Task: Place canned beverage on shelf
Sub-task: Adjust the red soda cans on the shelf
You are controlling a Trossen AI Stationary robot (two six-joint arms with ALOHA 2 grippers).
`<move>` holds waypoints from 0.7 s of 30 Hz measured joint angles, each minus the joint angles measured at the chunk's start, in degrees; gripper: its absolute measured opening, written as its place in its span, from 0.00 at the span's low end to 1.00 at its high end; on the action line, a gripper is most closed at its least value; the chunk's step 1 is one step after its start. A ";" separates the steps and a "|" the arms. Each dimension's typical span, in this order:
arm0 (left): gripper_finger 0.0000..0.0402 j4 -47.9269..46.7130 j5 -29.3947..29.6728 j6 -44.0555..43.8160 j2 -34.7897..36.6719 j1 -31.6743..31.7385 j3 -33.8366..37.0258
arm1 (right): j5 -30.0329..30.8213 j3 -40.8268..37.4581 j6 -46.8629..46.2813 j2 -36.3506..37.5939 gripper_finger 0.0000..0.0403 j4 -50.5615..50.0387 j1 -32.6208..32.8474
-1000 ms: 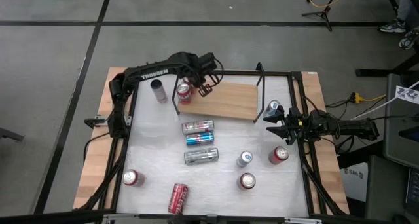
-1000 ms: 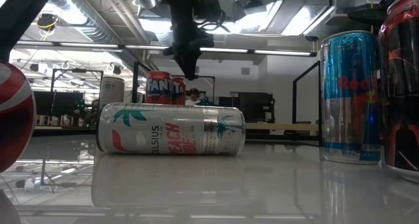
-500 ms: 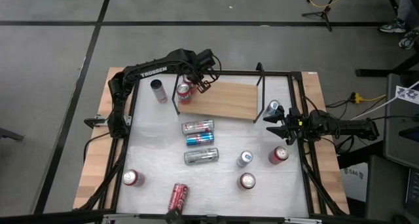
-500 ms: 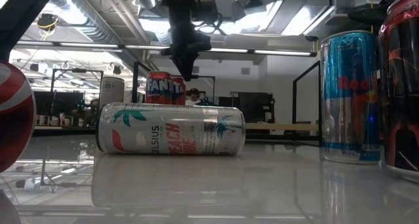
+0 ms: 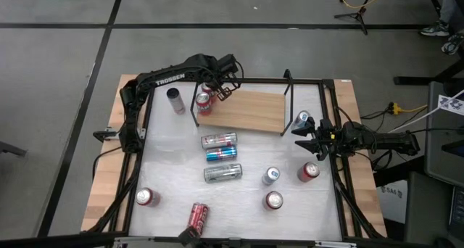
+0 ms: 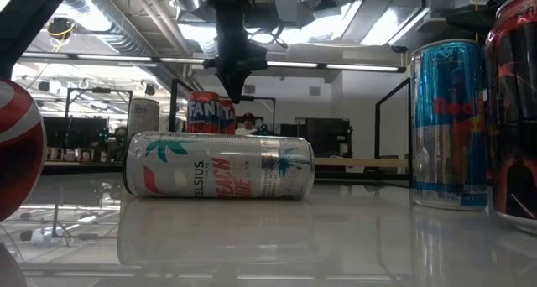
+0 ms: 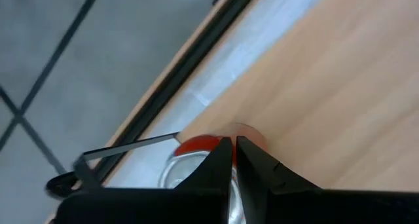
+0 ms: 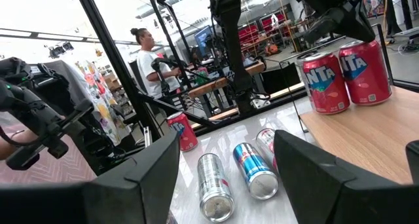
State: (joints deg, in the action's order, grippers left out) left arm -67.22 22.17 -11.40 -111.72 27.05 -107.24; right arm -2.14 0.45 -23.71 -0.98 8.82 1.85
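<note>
The wooden shelf [image 5: 250, 112] lies at the table's far side, with black rod brackets at both ends. A red Fanta can [image 5: 204, 103] stands upright at its left end; the right wrist view shows two such red cans [image 8: 324, 80] side by side on the board [image 8: 366, 129]. My left gripper [image 5: 221, 91] is shut and points down just over a red can's top [image 7: 196, 145], seen also in the low view [image 6: 232, 90]. My right gripper [image 5: 301, 138] waits open at the table's right side, its fingers [image 8: 150, 178] wide apart. My left gripper's shut fingertips [image 7: 226, 155] stand right over the red can's top rim [image 7: 200, 144], pointing down from above. I cannot tell whether they touch it. The can stands upright on its base.
A grey can [image 5: 175, 99] stands left of the shelf. Three cans lie mid-table, among them the white Celsius can [image 5: 222, 173]. Several more cans stand nearer: a blue one [image 5: 271, 176], red ones [image 5: 309, 171] [image 5: 273, 200] [image 5: 147, 197]. People stand in the room beyond [image 8: 150, 60].
My left gripper has drifted a little toward the table's far left over the shelf's left end. The red can has kept its place.
</note>
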 joint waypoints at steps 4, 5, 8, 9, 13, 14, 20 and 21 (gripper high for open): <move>0.03 0.00 0.27 0.00 0.00 0.59 0.00 | 0.01 0.01 0.01 0.00 0.59 0.00 0.00; 0.03 0.02 0.26 0.00 0.00 0.73 0.00 | 0.01 0.00 -0.01 -0.01 0.59 0.02 0.00; 0.03 0.45 0.29 0.00 0.00 0.83 0.00 | 0.01 0.01 -0.01 0.00 0.59 0.01 0.00; 0.03 0.76 0.29 0.05 0.00 0.83 -0.05 | 0.01 0.00 -0.01 0.01 0.59 0.02 0.00; 0.03 0.87 0.06 1.35 0.00 0.24 -1.62 | 0.01 0.01 0.01 0.00 0.59 0.00 0.00; 0.03 0.86 0.00 1.42 0.00 -0.11 -2.10 | -0.01 0.00 0.00 -0.01 0.59 0.01 0.00; 0.03 -3.97 -5.36 3.85 0.00 -3.44 -6.79 | 0.01 0.00 0.00 -0.01 0.59 0.00 0.00; 0.03 -5.70 -6.35 4.14 0.00 -4.37 -7.48 | 0.01 0.00 0.01 0.00 0.59 -0.01 0.00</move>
State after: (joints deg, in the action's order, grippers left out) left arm -72.93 15.82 -7.26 -111.72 22.68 -114.72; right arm -2.13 0.45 -23.70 -0.98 8.82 1.85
